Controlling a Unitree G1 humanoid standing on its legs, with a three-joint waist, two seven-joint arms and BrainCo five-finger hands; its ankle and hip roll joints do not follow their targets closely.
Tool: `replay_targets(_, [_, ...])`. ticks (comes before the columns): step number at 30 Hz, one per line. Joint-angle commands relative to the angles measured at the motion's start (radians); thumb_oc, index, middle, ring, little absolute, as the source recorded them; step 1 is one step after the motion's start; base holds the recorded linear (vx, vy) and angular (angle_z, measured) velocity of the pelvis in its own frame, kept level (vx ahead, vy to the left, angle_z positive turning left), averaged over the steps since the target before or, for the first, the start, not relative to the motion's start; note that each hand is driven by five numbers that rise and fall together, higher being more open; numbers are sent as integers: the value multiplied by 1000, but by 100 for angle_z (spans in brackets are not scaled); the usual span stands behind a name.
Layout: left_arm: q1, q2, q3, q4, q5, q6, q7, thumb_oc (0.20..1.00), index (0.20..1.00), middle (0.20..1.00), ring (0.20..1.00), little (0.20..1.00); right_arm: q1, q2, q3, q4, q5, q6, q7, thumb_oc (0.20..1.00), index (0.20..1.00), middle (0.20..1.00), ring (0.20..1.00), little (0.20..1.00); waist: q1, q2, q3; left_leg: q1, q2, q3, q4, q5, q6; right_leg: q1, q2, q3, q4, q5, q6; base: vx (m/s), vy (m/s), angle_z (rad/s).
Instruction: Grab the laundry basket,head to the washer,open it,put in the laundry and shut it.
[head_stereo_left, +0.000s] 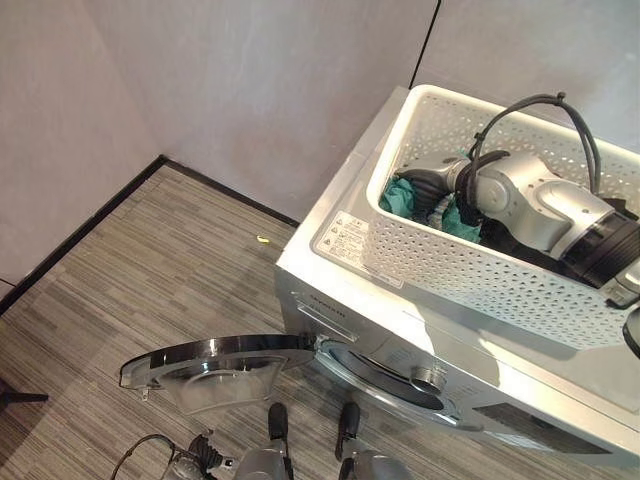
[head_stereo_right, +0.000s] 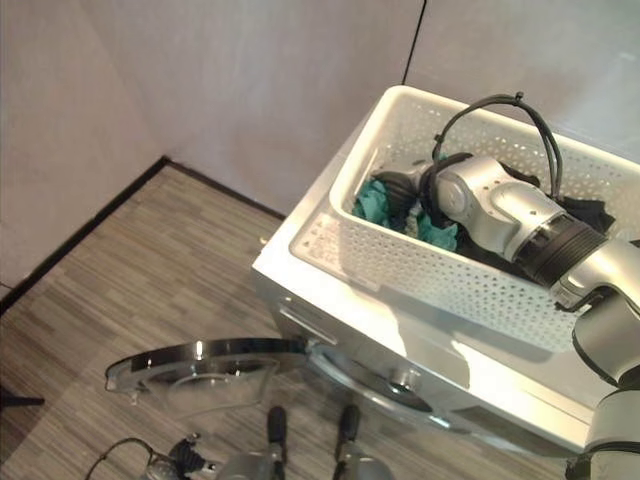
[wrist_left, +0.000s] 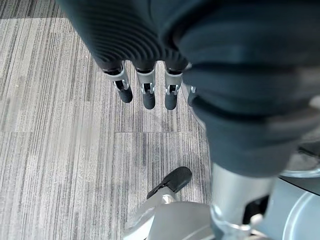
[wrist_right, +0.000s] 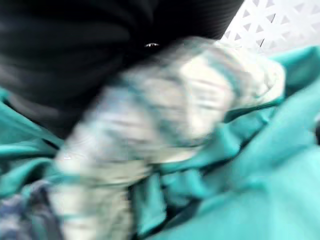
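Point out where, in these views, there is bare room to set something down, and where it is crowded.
Free: the strip of washer top between the white basket and the washer's left edge, and the striped floor between the wall and the open door. Crowded: inside the basket, where teal laundry and the right hand take up the room.

A white perforated laundry basket (head_stereo_left: 470, 265) is sitting on top of the silver washer (head_stereo_left: 340, 300), set at an angle to the wall. Teal laundry (head_stereo_right: 378, 203) is lying bunched in the basket's end nearest the wall, with dark cloth beside it (the rest is hidden). The washer's round glass door (head_stereo_left: 215, 368) is hanging wide open, its glossy black rim jutting out over the floor.
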Motion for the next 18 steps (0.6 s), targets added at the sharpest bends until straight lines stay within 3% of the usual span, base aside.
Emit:
replay_targets(1, [-79, -42, -22, 32, 2, -9, -1, 1000, 1000, 1000, 1000, 1000, -71, -10, -59, 44, -29, 13, -55, 200, 200, 200, 200, 200, 21, -29, 61, -26, -5, -50, 9, -3, -15, 128, -3, 45, -2, -112, 49, 0, 0, 0])
replay_targets(5, [-77, -39, -15, 31, 9, -8, -1, 1000, 1000, 1000, 1000, 1000, -39, -13, -129, 34, 6, 13, -85, 200, 200, 200, 200, 200, 16, -23, 52, -13, -5, -47, 9, -6, -15, 137, -3, 47, -2, -113, 49, 0, 0, 0])
replay_targets(8, [-62, -36, -7, 32, 19, -14, -8, 1000, 1000, 1000, 1000, 1000, -19, -53, -196, 1, 132, 2, -116, 200, 200, 200, 200, 200, 11, -20, 35, 3, -5, -46, 7, -9, -16, 149, -5, 52, -2, -114, 52, 33, -10, 0])
replay_targets(11, [-52, -35, 8, 38, 34, -25, -5, 1000, 1000, 1000, 1000, 1000, -33, -141, -332, 8, 209, -22, -233, 200, 200, 200, 200, 200, 0, -4, -22, 47, -10, -40, 6, -16, -17, 188, -11, 54, -2, -116, 57, 55, -24, 5])
replay_targets(15, [-48, -36, 16, 61, 34, -25, 1, 1000, 1000, 1000, 1000, 1000, -49, -165, -377, 46, 217, -35, -285, 200, 200, 200, 200, 200, -10, 4, -64, 70, -11, -40, 7, -17, -19, 206, -11, 56, -1, -116, 57, 6, -28, 1])
replay_targets(16, [18, 82, 106, 65, 40, -18, 7, 1000, 1000, 1000, 1000, 1000, 153, -73, -651, 185, 169, -25, -456, 200, 200, 200, 200, 200, 4, -45, -49, 82, -33, -172, 174, -175, 19, 150, -8, 105, 117, -133, 53, 0, 76, 4])
replay_targets(17, [24, 80, 113, 68, 29, -22, 4, 1000, 1000, 1000, 1000, 1000, 171, -43, -593, 229, 247, -29, -366, 200, 200, 200, 200, 200, 2, -42, -80, 132, -16, -154, 76, -131, 16, 158, -10, 114, 100, -115, 65, -14, 91, 2])
replay_targets(18, [24, 82, 114, 71, 29, -21, 3, 1000, 1000, 1000, 1000, 1000, 168, -46, -583, 228, 249, -26, -354, 200, 200, 200, 200, 200, 1, -44, -81, 139, -15, -155, 63, -125, 14, 160, -10, 112, 99, -116, 65, -20, 113, -7])
